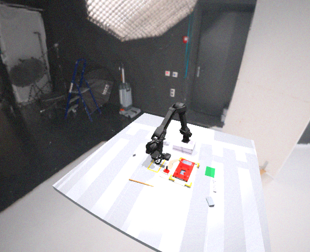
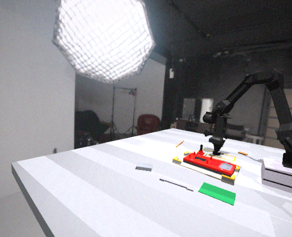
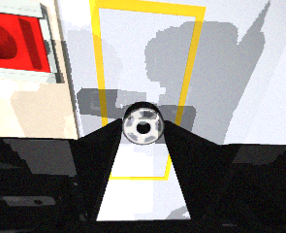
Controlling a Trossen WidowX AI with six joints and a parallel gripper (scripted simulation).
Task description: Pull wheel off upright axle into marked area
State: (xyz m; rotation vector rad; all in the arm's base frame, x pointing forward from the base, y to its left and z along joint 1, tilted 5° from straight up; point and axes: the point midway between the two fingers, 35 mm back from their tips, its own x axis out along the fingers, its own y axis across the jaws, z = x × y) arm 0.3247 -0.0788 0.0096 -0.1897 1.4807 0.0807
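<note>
We see dark walls, a big octagonal softbox (image 2: 102, 38), a blue stepladder (image 1: 80, 89), a red armchair (image 2: 147, 124) and light stands.
</note>
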